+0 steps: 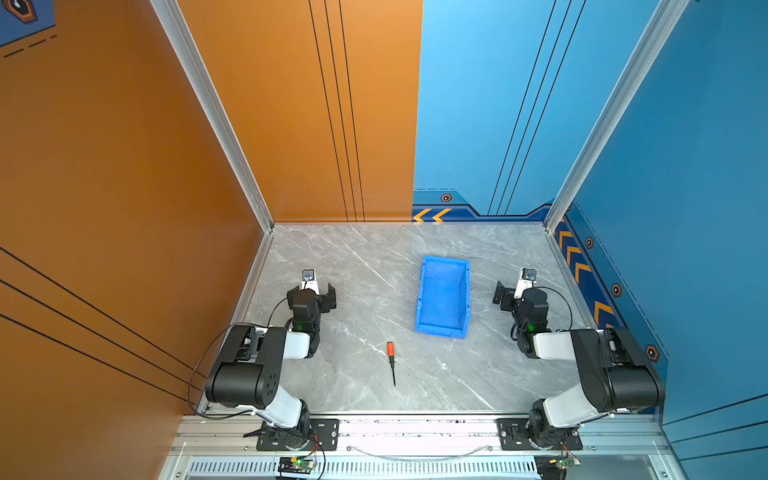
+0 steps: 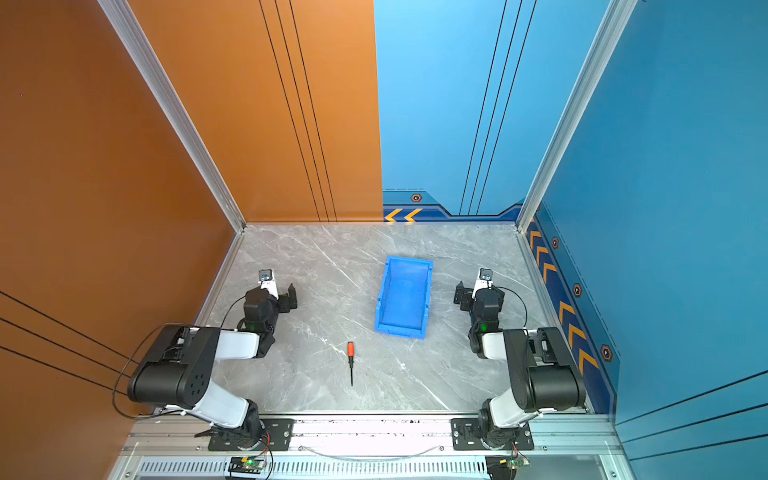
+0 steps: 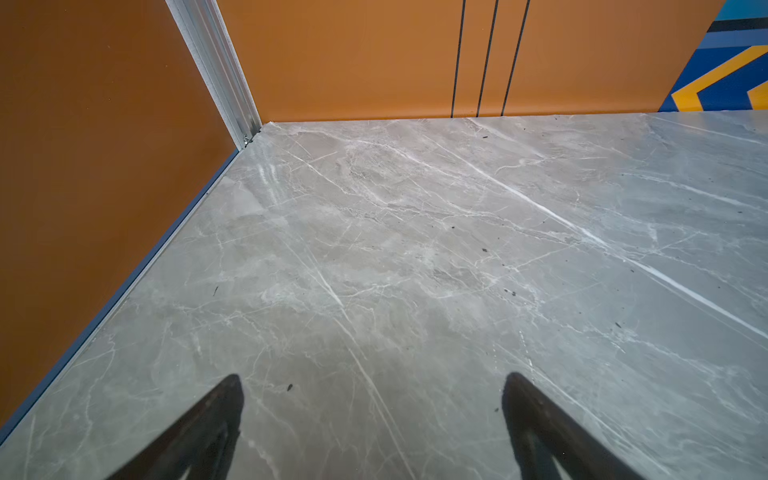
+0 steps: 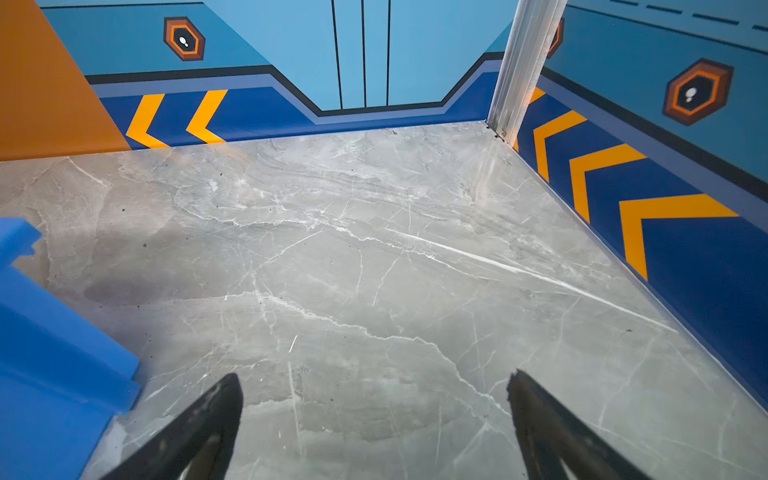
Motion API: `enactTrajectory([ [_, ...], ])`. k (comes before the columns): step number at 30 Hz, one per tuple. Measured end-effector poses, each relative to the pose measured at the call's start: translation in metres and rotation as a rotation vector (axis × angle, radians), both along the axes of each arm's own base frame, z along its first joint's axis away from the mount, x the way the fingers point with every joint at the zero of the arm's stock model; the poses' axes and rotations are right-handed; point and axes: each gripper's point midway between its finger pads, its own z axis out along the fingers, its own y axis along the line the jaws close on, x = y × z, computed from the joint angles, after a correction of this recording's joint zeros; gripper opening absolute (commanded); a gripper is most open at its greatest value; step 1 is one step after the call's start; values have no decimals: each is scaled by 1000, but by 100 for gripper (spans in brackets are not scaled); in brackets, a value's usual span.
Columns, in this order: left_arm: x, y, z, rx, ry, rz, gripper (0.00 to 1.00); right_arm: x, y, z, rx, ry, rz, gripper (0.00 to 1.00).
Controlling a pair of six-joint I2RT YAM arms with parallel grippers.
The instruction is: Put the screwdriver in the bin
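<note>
The screwdriver (image 1: 390,360) (image 2: 350,360) lies flat on the marble table near the front middle, its red-orange handle towards the back and its thin black shaft towards the front. The blue bin (image 1: 442,299) (image 2: 403,299) stands empty behind it, slightly to the right. My left gripper (image 1: 319,293) (image 2: 284,296) (image 3: 374,378) hovers open over bare marble at the left, well away from both. My right gripper (image 1: 508,291) (image 2: 468,293) (image 4: 376,376) is open at the right of the bin, and a bin corner (image 4: 50,353) shows in its wrist view. Nothing is between either pair of fingers.
Orange walls (image 1: 124,187) close the left and back left, blue walls (image 1: 685,187) the back right and right. Aluminium posts (image 1: 266,216) stand in the back corners. Both arm bases sit on the metal rail (image 1: 415,428) along the table's front edge.
</note>
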Motion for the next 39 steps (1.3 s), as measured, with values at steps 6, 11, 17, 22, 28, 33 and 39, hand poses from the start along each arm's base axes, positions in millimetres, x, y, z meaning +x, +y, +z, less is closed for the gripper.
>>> enactTrajectory([
  [6, 0, -1, 0, -2, 0, -5, 98, 0, -4, 0, 0, 0, -9, 100],
  [11, 0, -1, 0, -2, 0, -5, 98, 0, -4, 0, 1, 0, -8, 100],
  [17, 0, -1, 0, -2, 0, -5, 98, 0, -4, 0, 2, 0, -8, 100],
  [22, 0, -1, 0, -2, 0, -5, 98, 0, -5, 0, 3, 0, -9, 100],
  [28, 0, -1, 0, -2, 0, -5, 98, 0, -5, 0, 3, 1, -9, 100],
  [33, 0, -1, 0, -2, 0, -5, 98, 0, -5, 0, 3, 1, -9, 100],
  [39, 0, -1, 0, -2, 1, -5, 98, 0, -5, -1, 8, 2, 0, 100],
])
